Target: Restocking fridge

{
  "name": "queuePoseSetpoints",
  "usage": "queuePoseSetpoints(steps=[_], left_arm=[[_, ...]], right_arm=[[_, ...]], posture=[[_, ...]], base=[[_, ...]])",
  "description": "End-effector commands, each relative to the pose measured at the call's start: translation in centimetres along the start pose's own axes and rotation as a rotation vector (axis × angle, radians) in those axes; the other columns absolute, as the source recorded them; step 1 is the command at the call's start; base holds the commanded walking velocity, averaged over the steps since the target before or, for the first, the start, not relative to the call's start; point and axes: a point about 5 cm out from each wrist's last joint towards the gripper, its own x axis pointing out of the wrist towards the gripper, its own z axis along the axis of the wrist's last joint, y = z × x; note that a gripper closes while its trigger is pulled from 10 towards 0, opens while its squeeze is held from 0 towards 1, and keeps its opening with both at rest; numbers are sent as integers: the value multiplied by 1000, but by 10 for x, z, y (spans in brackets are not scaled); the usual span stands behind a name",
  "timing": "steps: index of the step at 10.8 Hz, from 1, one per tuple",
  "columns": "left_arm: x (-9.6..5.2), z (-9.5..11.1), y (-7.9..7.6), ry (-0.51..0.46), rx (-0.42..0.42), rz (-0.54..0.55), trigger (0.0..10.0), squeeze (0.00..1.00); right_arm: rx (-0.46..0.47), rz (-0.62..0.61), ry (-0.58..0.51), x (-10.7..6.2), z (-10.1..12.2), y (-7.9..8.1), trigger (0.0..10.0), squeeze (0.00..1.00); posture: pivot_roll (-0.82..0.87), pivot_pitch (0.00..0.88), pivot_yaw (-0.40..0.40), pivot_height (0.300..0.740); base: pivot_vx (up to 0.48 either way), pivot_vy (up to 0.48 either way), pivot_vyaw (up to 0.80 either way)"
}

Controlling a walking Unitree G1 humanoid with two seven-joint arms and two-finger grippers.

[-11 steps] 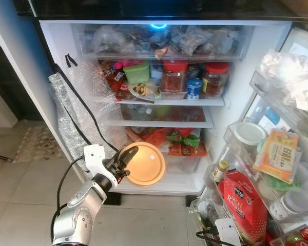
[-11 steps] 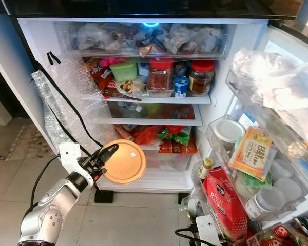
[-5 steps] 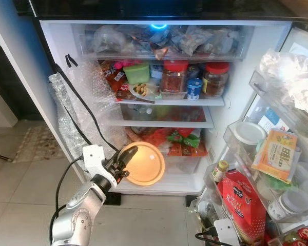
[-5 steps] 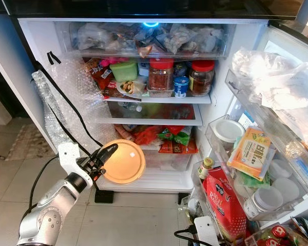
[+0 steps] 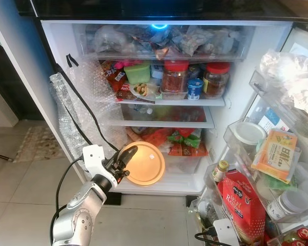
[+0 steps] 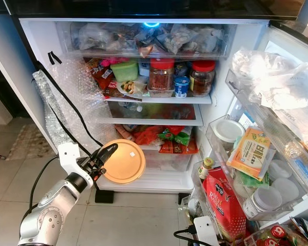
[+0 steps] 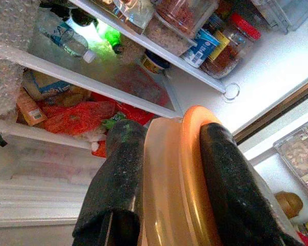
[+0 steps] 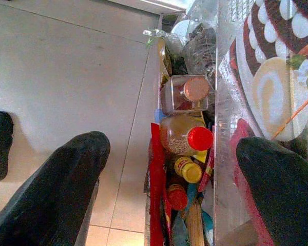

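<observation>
Views: my head cameras give me the whole open fridge (image 5: 56,38) with its door shelves (image 5: 256,154); my left wrist camera gives the close grip and the bags and bottles on the shelves behind it; my right wrist camera looks down at floor tiles (image 8: 66,66) and a door bin of bottles (image 8: 187,138).
Container position: the round orange-lidded container (image 5: 142,163) hangs on edge before the lowest shelf (image 5: 159,185), at the fridge's left front.
Left gripper: my left gripper (image 7: 169,174) is clamped on the container, one black finger (image 7: 120,169) on its orange lid and the other on its base.
Right gripper: my right gripper (image 8: 167,179) stands wide open, holding nothing, above the bin.
</observation>
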Motion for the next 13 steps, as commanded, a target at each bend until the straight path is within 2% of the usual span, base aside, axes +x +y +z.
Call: queuePoseSetpoints(steps=[1, 4, 13], left_arm=[[-1, 5, -2, -16, -4, -6, 10000, 0], [-1, 4, -2, -16, -8, -3, 10000, 0], [-2, 2, -3, -7, -11, -9, 10000, 0]], right_arm=[[-13, -8, -6, 0, 2, -2, 10000, 0], [-22, -1, -4, 0, 2, -2, 10000, 0], [-20, 12, -4, 0, 4, -1, 10000, 0]], posture=[[28, 0, -7, 740], [29, 0, -9, 740], [30, 0, -11, 740]], base=[[0, 0, 0], [0, 0, 0], [274, 0, 0]])
